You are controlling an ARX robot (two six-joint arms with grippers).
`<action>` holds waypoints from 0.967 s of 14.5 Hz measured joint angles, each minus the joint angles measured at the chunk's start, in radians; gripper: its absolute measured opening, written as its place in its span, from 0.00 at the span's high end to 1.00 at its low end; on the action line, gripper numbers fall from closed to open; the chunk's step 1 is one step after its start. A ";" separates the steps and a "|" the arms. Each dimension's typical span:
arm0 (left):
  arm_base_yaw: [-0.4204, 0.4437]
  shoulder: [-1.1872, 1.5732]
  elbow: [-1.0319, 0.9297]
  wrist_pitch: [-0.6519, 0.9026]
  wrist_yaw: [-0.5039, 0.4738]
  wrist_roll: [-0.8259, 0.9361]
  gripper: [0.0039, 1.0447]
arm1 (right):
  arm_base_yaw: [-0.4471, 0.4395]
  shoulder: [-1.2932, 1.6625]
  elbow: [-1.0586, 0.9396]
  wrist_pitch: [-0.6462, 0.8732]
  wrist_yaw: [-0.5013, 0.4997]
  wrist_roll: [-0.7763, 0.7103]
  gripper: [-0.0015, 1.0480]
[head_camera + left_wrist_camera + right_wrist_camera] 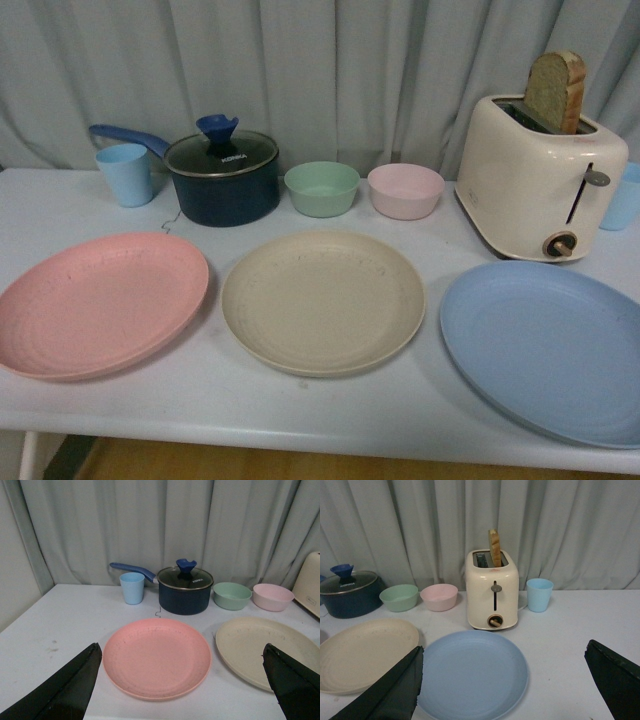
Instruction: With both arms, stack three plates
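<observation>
Pot (222, 180), green bowl (321, 188), pink bowl (405, 190), toaster (535, 180) with bread (556, 92), cup (125, 174).

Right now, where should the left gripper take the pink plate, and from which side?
Probably by its raised rim at the near-left edge, coming in low from the left. The pink plate lies flat and shallow, so only the rim offers a lip; the beige plate crowds its right side. The left gripper is open.

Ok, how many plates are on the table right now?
3. The pink plate on the left, beige plate in the middle, blue plate on the right, partly cut off in the front view. All lie apart, none stacked; none seems hidden.
</observation>
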 joint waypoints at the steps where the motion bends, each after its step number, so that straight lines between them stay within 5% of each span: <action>1: 0.000 0.000 0.000 0.000 0.000 0.000 0.06 | 0.000 0.000 0.000 0.000 0.000 0.000 0.06; 6: 0.000 0.000 0.000 0.000 0.000 0.000 0.06 | 0.000 0.000 0.000 0.000 0.000 0.000 0.06; 8: -0.039 0.183 0.141 -0.296 -0.042 -0.169 0.06 | 0.000 0.000 0.000 0.000 -0.001 0.000 0.06; 9: -0.060 0.248 0.218 -0.303 -0.045 -0.262 0.06 | 0.000 0.000 0.000 0.000 -0.001 0.000 0.06; 14: 0.014 0.920 0.497 0.158 0.005 -0.172 0.06 | 0.000 0.000 0.000 0.000 -0.001 0.000 0.06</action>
